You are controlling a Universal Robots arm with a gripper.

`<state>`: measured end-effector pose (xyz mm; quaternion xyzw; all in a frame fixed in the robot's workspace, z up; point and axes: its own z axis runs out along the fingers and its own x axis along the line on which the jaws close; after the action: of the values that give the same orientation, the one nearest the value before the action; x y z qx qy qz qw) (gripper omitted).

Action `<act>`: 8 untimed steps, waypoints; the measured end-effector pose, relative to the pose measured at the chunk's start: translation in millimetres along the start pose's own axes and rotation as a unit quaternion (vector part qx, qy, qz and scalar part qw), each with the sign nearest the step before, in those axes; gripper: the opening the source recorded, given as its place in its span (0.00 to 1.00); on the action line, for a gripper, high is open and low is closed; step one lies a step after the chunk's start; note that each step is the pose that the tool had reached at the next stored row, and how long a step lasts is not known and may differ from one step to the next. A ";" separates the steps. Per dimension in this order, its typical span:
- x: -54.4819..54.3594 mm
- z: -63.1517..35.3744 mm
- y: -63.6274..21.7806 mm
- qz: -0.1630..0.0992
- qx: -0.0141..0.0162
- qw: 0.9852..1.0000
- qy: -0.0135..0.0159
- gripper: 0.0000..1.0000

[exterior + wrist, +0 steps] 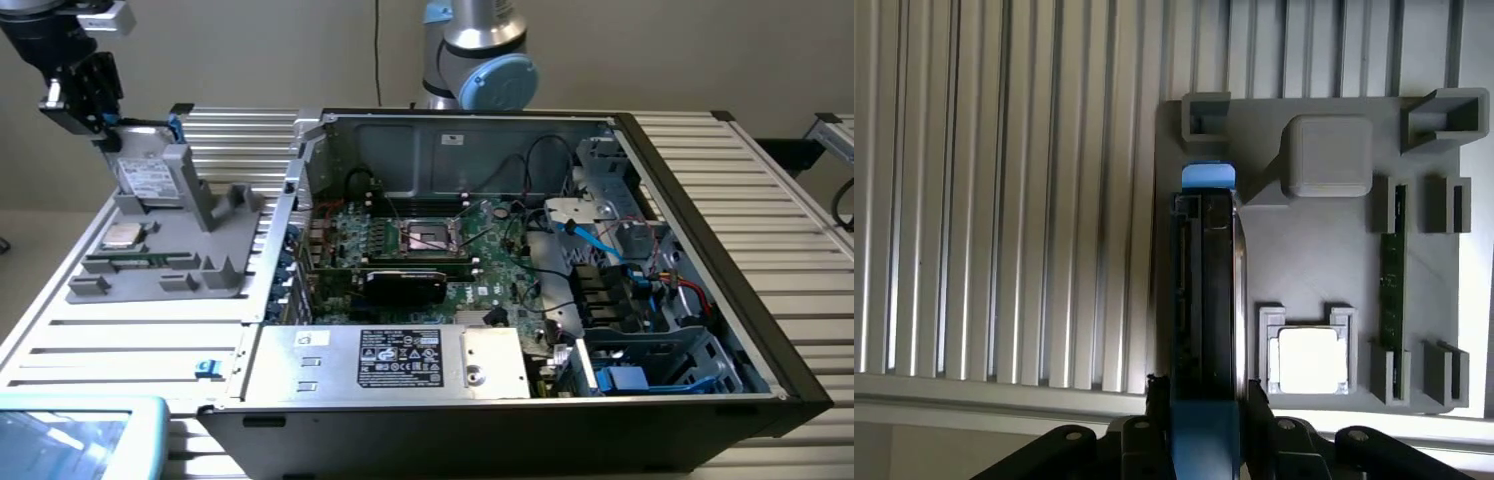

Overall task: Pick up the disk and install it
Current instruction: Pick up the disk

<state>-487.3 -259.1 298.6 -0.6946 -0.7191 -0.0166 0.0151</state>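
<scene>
Tool (1204,398) stood half-closed, fingers clamped on the blue end of the disk (1206,280), which stood on edge in the grey fixture (1324,260) at the exterior view's far left. Risk judged: such a narrow end grip could slip, or a skewed lift could jam the disk in its slot.

The disk (147,180) is dull grey metal with a white paper label, in a smooth blue plastic carrier (1208,176). Its holder (1314,250) is matt grey plastic. The worktop (120,345) is ribbed, satin aluminium, and the computer case (441,150) is bare sheet metal.
</scene>
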 end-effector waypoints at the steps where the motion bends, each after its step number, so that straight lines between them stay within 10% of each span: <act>1: 0.0 0.1 0.0 0.000 0.000 1.000 0.000 0.37; 8: -0.1 2.4 0.0 0.000 0.000 1.000 0.000 0.39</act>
<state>-487.4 -259.1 296.3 -0.6946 -0.7191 -0.0167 0.0150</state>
